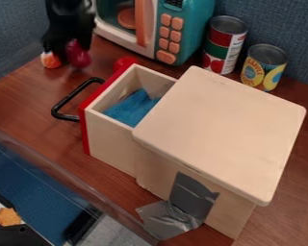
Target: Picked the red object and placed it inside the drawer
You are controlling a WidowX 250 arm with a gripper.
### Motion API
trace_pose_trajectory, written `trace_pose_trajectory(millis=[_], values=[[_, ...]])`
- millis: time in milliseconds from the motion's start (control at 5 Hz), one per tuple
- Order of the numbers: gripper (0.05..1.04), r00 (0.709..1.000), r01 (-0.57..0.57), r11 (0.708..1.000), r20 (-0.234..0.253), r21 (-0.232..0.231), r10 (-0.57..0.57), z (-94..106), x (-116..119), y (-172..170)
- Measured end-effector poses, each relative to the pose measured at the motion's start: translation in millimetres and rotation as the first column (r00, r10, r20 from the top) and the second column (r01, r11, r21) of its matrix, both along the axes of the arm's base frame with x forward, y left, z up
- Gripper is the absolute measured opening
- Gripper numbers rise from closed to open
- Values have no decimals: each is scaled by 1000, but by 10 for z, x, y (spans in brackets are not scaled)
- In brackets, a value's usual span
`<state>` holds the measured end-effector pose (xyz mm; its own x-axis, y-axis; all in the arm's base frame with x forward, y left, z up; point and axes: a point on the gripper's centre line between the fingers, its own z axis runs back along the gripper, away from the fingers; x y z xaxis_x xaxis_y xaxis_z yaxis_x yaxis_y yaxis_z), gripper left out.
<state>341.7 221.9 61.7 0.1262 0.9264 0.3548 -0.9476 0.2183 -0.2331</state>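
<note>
The dark red thing [78, 56] is out past the drawer side of the wooden box [221, 129], up near the top left corner of the view. It is not in the drawer [111, 144]. The black end effector [68, 48] is right at the dark red thing, hanging down from the top. I can't tell if the end effector is spread, pressed together or pinching the dark red thing. Just beside them, a bit farther from the box, is a small orange and white thing [51, 60].

The drawer is pulled out of the box. It has a red front [87, 129] with a black handle [63, 103] on it, and a bunched blue cloth [132, 108] is inside. By the far corner of the drawer is a round red thing [124, 63].

Behind the box are 2 cans [224, 45] [264, 67], side by side. Next to them, behind the drawer, is a blue-green toy microwave [205, 19] with orange buttons [171, 33]. Gray tape [194, 192] is stuck low on the near side of the box. The box is on a brown wooden table [28, 105], with a blue wall [278, 24] behind it.
</note>
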Motion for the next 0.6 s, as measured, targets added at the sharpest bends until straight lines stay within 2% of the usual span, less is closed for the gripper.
trace_pose_trajectory(millis=[200,400,600], values=[[741,994,73,997,83,23,-74,485,101,-19],[741,983,115,993,138,28,-118,817,87,-26],[741,958,225,974,181,17,-224,1084,87,-288]])
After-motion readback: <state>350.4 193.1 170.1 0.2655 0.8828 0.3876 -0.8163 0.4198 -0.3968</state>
